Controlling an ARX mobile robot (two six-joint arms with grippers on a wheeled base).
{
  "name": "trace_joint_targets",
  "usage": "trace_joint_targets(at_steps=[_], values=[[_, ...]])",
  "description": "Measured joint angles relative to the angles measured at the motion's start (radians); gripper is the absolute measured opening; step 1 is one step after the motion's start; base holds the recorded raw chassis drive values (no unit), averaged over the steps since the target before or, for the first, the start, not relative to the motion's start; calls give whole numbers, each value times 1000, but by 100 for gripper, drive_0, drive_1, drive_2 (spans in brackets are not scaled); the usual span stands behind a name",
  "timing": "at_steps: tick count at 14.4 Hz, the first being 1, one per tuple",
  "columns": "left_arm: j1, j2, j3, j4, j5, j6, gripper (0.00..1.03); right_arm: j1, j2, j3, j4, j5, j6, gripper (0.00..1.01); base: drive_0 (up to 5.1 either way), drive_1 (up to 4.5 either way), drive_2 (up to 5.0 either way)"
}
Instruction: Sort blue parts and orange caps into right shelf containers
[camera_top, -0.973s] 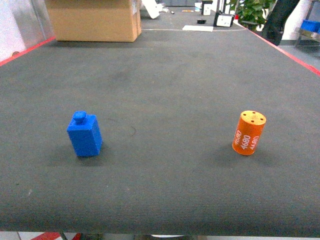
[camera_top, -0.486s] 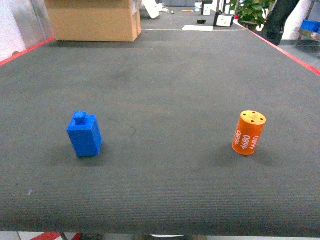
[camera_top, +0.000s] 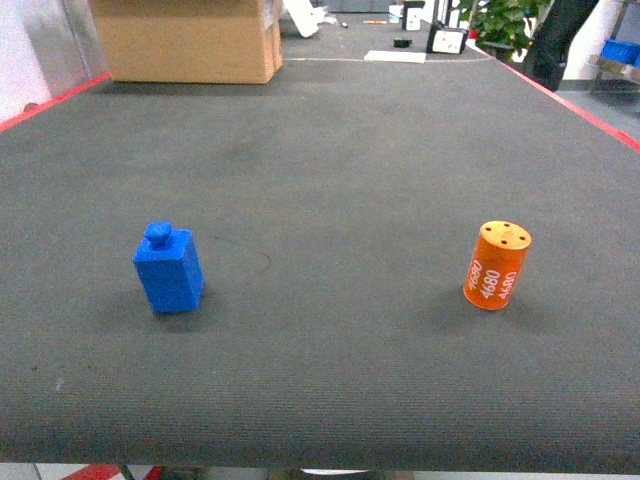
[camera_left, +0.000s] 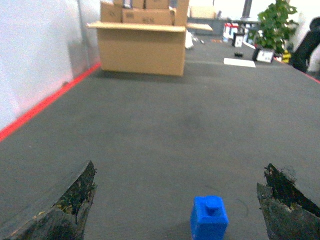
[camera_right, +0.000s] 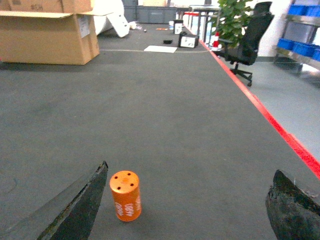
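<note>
The left gripper (camera_left: 177, 200) and right gripper (camera_right: 187, 205) both stand spread wide, grasping nothing. Just ahead, the blue part (camera_top: 169, 269) stands upright on the dark mat (camera_top: 330, 160), well apart from the upright orange cap (camera_top: 497, 265). A cardboard box (camera_top: 188, 38) sits at the far edge.

The surface (camera_top: 330, 170) is showing a dark grey, matt, finely ribbed cloth-like covering. The blue part (camera_top: 169, 270) is looking like matt, slightly grainy plastic. The orange cap (camera_top: 497, 265) is appearing smooth with a faint sheen and white printed digits. The cardboard box (camera_top: 190, 40) at upper left is looking dull brown.
</note>
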Motion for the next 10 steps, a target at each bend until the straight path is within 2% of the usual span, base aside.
trace_joint_targets(at_steps=[2,4,7,10], values=[[-2,277,108,-4,67,-22,98,24,262,121,40,-21,0,98,0,0,0],[-17,464,204,0,92,-40,98,24,459,224,64,-49,24,98,0,0,0],[-41,566,274,-16,106,-50,98,25,586,272,66,-58,51,98,0,0,0],[-47,587,287,-22,110,-53,98,25,610,280,69,-62,57,98,0,0,0]])
